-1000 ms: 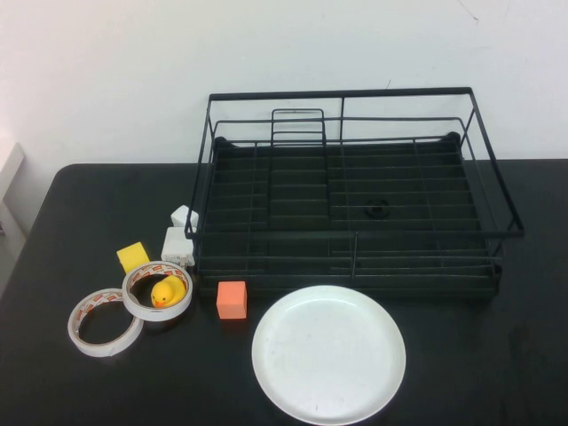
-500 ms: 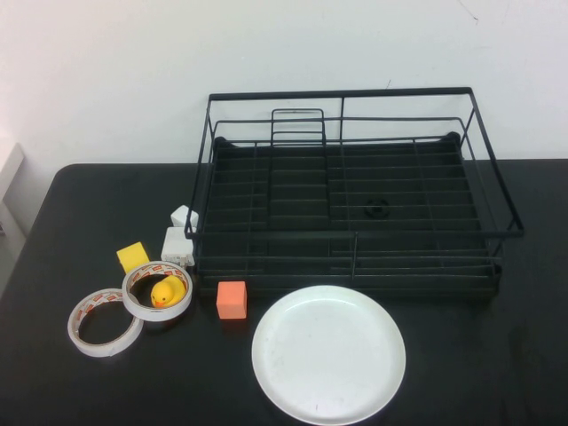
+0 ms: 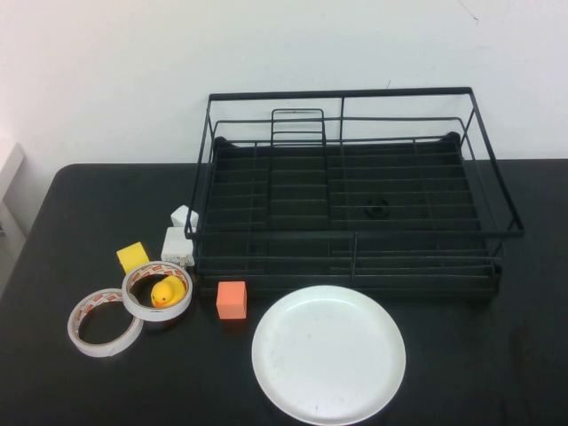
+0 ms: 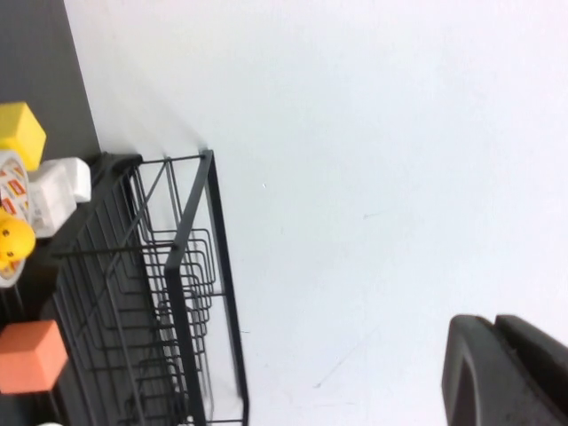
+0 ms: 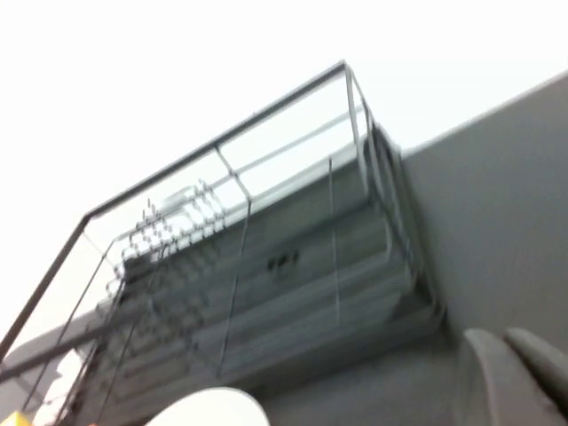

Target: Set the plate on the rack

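Plate [image 3: 328, 353] near edge cropped, both grippers closed, barely visible

Absent from the high view: both arms. Left gripper [image 4: 510, 373] cropped at the corner of its wrist view, only dark finger ends shown, pressed together. Right gripper [image 5: 519, 377] likewise clipped at the corner, pale and blurred. Beyond the right gripper, the rack [image 5: 266, 257] smeared and washed out, the plate [image 5: 209, 408] reduced to a sliver at the edge. Ahead of the left gripper, orange block [image 4: 31, 355], yellow duck [image 4: 13, 248] and tape roll [image 4: 11, 182] cut by the edge.
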### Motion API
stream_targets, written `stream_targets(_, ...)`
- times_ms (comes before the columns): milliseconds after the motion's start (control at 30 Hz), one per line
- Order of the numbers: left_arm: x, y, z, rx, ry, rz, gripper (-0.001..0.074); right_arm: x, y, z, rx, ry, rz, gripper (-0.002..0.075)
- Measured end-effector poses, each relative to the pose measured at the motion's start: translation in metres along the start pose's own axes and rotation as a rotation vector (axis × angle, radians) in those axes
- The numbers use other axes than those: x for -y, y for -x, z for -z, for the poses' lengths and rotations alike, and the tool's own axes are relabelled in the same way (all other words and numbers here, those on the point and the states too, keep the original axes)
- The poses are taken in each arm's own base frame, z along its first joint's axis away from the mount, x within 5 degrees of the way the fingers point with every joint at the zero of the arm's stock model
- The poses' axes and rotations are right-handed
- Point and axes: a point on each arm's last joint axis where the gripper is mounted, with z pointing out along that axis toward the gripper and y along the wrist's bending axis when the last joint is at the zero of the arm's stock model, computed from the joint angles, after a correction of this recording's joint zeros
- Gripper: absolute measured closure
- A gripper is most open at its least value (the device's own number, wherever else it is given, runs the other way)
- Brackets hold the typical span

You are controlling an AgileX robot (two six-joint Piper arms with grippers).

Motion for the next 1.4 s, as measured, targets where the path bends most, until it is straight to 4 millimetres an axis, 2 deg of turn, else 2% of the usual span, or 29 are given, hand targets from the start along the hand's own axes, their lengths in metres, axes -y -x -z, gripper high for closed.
stream_targets(167, 0.000, 0.000, 0.000, 0.000, -0.001, 0.060, 0.0739, -0.002, 0.008, 0.000, 0.086, 0.017, 0.014, 0.0718)
stream_targets(400, 0.000, -0.001, 0.000, -0.006, 0.001, 0.093, 0.0739, -0.005, 0.009, 0.001, 0.094, 0.071, -0.240, 0.0718)
stream_targets(567, -0.001, -0.004, 0.000, -0.043, 0.013, 0.013, 0.0739, -0.006, 0.010, 0.001, 0.100, 0.080, -0.281, 0.0718)
stream_targets(700, -0.001, -0.005, 0.000, -0.058, 0.012, -0.158, 0.0739, -0.006, 0.011, 0.001, 0.112, 0.080, -0.276, 0.0718)
stream_targets(733, 0.003, -0.007, 0.001, -0.083, 0.003, -0.251, 0.0739, -0.006, 0.011, 0.001, 0.110, 0.082, -0.282, 0.0718)
stream_targets(833, 0.021, -0.015, 0.001, -0.180, -0.019, -0.491, 0.0739, -0.007, 0.008, 0.001, 0.082, 0.085, -0.288, 0.0718)
stream_targets(933, 0.042, -0.022, -0.005, -0.307, 0.033, -0.726, 0.0739, -0.007, 0.005, 0.000, 0.042, 0.088, -0.280, 0.0718)
stream_targets(1067, 0.066, -0.022, -0.030, -0.486, 0.208, -1.021, 0.0739, -0.008, 0.003, 0.000, 0.023, 0.090, -0.243, 0.0718)
stream_targets(1200, 0.080, -0.016, -0.068, -0.716, 0.452, -1.216, 0.0738, -0.008, 0.006, 0.001, 0.051, 0.100, -0.291, 0.0718)
stream_targets(1267, 0.084, -0.011, -0.088, -0.807, 0.567, -1.264, 0.0738, -0.008, 0.008, 0.001, 0.071, 0.103, -0.308, 0.0718)
stream_targets(1400, 0.078, -0.008, -0.136, -0.938, 0.750, -1.246, 0.0738, -0.008, 0.008, 0.001, 0.076, 0.106, -0.317, 0.0718)
